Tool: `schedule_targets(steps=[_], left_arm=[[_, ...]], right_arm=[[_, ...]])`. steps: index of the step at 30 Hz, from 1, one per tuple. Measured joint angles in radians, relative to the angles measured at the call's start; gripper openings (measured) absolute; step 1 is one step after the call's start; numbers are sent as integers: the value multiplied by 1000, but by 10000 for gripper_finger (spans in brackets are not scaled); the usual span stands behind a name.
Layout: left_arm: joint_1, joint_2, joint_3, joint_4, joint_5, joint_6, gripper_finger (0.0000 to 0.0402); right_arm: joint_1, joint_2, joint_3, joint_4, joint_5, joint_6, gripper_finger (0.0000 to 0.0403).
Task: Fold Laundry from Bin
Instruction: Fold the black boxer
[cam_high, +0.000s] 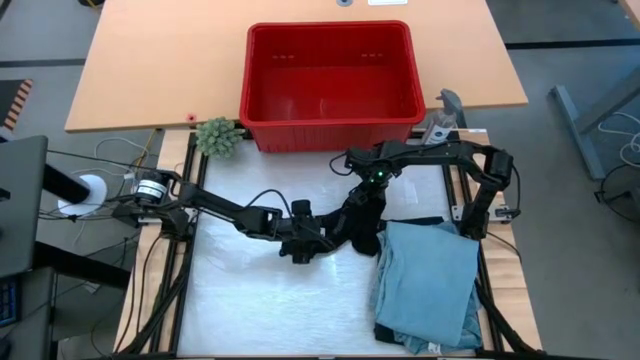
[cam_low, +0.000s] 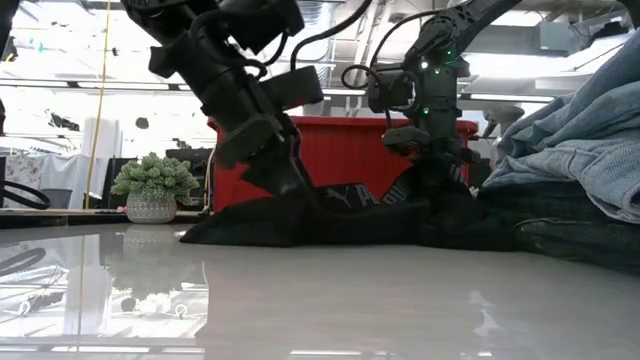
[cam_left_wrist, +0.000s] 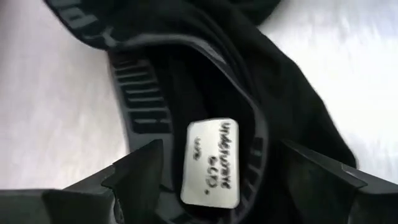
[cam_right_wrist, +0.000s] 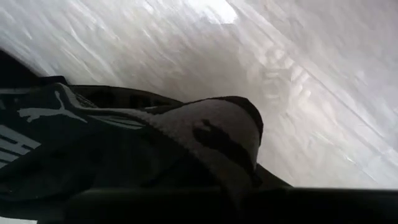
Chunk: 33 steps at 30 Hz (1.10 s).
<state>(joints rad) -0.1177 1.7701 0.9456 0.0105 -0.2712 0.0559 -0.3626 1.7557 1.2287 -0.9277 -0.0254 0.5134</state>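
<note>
Black soft garment (cam_high: 358, 228): right gripper (cam_high: 372, 205) pinches its waistband, left gripper (cam_high: 318, 243) gapes wide, empty.

I count one red bin (cam_high: 330, 85) on the bench (cam_high: 140, 90). There are two arms, one left (cam_high: 215, 208) and one right (cam_high: 470, 165). One small black garment (cam_high: 362, 228) lies on the white sheet (cam_high: 260, 300). Next to it is one pile of light blue clothes (cam_high: 428, 285); how many pieces are in this pile I cannot tell. One little green plant (cam_high: 217, 137) stands near the bin. On the black garment I see one white label (cam_left_wrist: 211, 163).
</note>
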Motion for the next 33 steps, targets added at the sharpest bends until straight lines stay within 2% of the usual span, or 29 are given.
schedule_targets(steps=[7,20,33], left_arm=[[-1,-11,58,-23,-44,-4,297],[0,-11,47,-55,-118,-77,297],[0,0,30,-59,-105,-156,297]], right_arm=[[0,0,0,0,0,-3,16],[0,0,0,3,-2,-28,16],[0,0,0,5,-4,-52,16]])
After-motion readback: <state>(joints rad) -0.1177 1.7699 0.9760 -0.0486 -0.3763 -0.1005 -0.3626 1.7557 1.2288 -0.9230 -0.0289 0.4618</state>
